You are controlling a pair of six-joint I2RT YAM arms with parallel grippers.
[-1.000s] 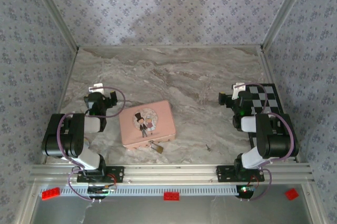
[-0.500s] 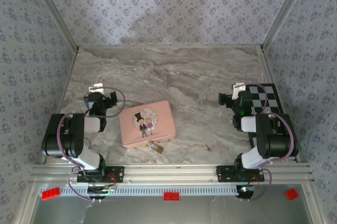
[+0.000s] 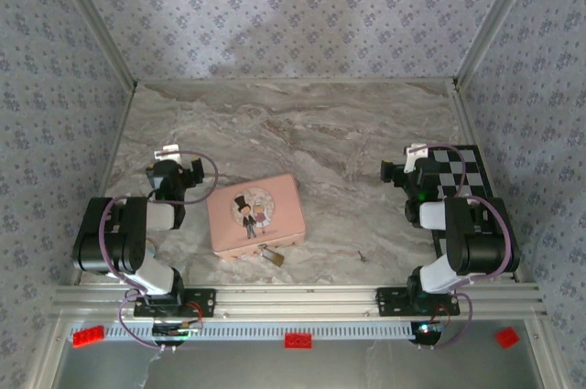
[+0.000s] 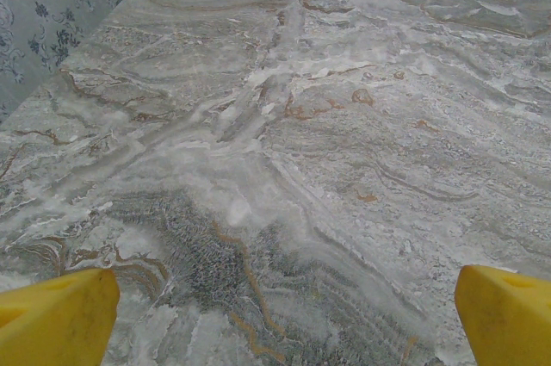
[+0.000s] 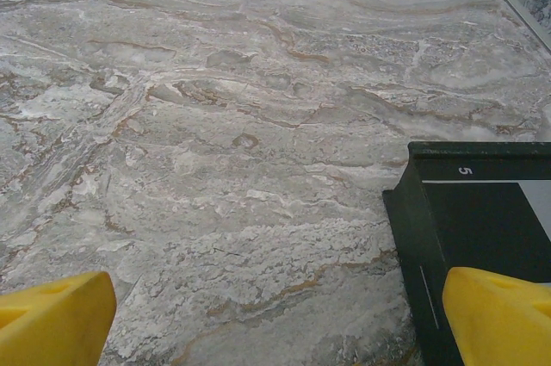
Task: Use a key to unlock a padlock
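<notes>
Top external. The small brass-gold padlock with a thin silver shackle (image 3: 271,256) lies against the near long side of the pink rectangular tin with a cartoon couple (image 3: 254,214), close to the near edge of the grey marbled table (image 3: 320,128). Its body is tilted diagonally, and whether the shackle is hooked through the tin's clasp is too small to tell. The thin dark grey metal key (image 3: 363,254) is a sliver near the near edge, well apart from the padlock on the right side; its long axis is not readable. The left gripper (image 3: 176,169) and right gripper (image 3: 407,167) both point toward the far edge, so both items lie behind them. Judgement: the key is nearer the right arm, the padlock nearer the left.

Left wrist. The left gripper (image 4: 275,323) has its yellow fingertips (image 4: 53,314) spread wide over bare marble — nothing held.

Right wrist. The right gripper (image 5: 275,314) is likewise spread, holding nothing — the corner of a black checkered board (image 5: 482,211) lies just ahead on the right.
</notes>
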